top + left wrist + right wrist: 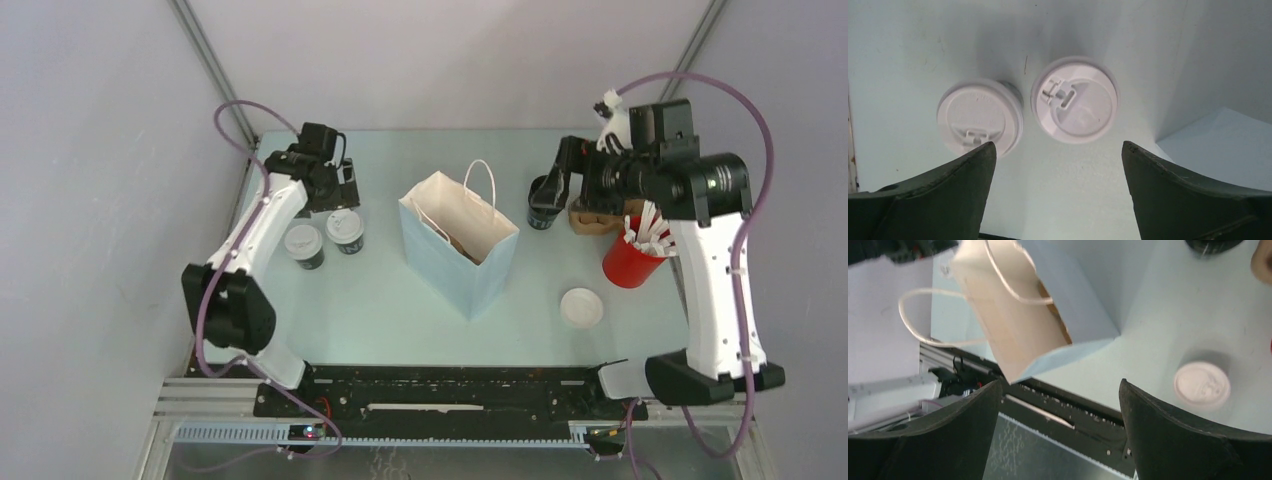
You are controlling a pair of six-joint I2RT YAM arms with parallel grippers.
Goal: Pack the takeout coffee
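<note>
lidded cups: two dark paper cups upright on the left part of the table (380,310), the outer lidded cup (980,120) and the inner lidded cup (1075,100) just beside each other with a narrow gap between their lids; each lid is white plastic, round, with a raised rim and a small sip tab
bag (460,250): pale blue paper, boxy, upright at mid-table, mouth open, thin white cord handles, buff lining; a brown shape shows inside, too little of it to name
open cup (543,203): dark, without a lid, upright on the far right side of the bag
carrier (598,217): brown moulded cardboard, just beside the open cup, partly covered from above by the right arm (712,270)
loose lid (581,307): white, round, lying flat on the table to the near right of the bag, apart from everything else
red cup (628,268): glossy red, upright near the carrier, white sticks standing up out of it
left gripper (1058,147): hangs over the two lidded cups, its dark curved fingers spread wide, nothing between them
right gripper (1060,385): released too, fingers wide apart and empty, up at the far right by the open cup
surface: the table is pale blue-green, smooth and matte, with faint scuffs; a black rail (450,385) runs along its near edge
room: plain pale grey walls (100,200) close in on three sides — a grey metal strut (213,70) slants along the corner
</note>
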